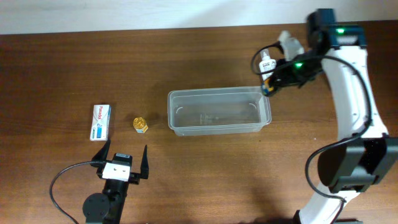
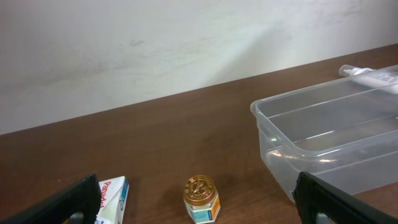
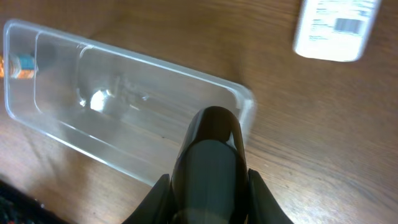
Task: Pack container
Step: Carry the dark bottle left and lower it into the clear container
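R jaws closed on a dark rounded item (image 3: 208, 162), prob. a bottle, just over the far-right corner of the container (image 1: 214, 93), L jaws wide open w/ nothing, well apart from it, so packing's barely begun imo: tub empty, box (image 1: 101, 121), gold-lid jar (image 1: 140, 124) & white bottle (image 3: 336, 28) out on desk.

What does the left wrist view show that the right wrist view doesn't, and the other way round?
Left wrist only: the box and the wall. Right wrist only: the barcode on the white bottle. Both: the container, and the jar, seen by the right wrist through the container's wall.
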You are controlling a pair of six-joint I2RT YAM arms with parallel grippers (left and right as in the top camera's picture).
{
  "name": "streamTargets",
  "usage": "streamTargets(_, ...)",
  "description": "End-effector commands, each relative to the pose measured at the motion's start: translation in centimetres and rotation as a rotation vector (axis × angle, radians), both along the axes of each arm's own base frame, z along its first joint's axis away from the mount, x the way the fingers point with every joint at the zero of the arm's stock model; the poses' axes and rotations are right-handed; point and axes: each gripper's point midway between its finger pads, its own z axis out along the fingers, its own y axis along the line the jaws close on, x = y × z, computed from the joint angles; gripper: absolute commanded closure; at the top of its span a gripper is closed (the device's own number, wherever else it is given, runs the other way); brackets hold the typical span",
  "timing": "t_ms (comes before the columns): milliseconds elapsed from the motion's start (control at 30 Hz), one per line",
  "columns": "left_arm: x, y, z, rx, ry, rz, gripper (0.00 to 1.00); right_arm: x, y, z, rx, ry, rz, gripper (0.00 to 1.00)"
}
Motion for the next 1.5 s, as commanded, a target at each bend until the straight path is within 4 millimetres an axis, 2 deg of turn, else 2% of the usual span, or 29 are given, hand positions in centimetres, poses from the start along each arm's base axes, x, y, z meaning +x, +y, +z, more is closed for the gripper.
streamTargets(0,0.0,0.1,-0.1,0.012,-0.003,0.001,0.01,0.1,1.5,1.2,-0.073,-0.044,0.002,0.80)
streamTargets(133,0.0,0.1,-0.1,0.012,-0.003,0.001,0.01,0.0,2.9,1.0,-0.129,-0.048,0.001,0.80)
streamTargets(267,0.0,0.1,-0.1,0.012,-0.003,0.001,0.01,0.2,2.5,0.5,-0.216,-0.044,-0.055,0.80)
streamTargets(400,0.0,0.1,-0.1,0.012,-0.003,0.001,0.01,0.1,2.4,0.1,-0.222,-0.017,-0.119,0.80)
streamTargets(533,0.0,0.1,-0.1,0.012,-0.003,0.001,0.01,0.0,2.4,-1.0,-0.221,0.011,-0.145,0.80)
streamTargets(833,0.0,0.1,-0.1,0.012,-0.003,0.001,0.01,-0.5,2.6,-5.4,-0.210,0.066,-0.160,0.80)
streamTargets(1133,0.0,0.1,-0.1,0.012,-0.003,0.001,0.01,-0.2,2.7,-6.7,-0.206,0.058,-0.170,0.80)
streamTargets(1467,0.0,0.1,-0.1,0.012,-0.003,0.001,0.01,-1.1,3.1,-10.5,-0.189,0.094,-0.191,0.79)
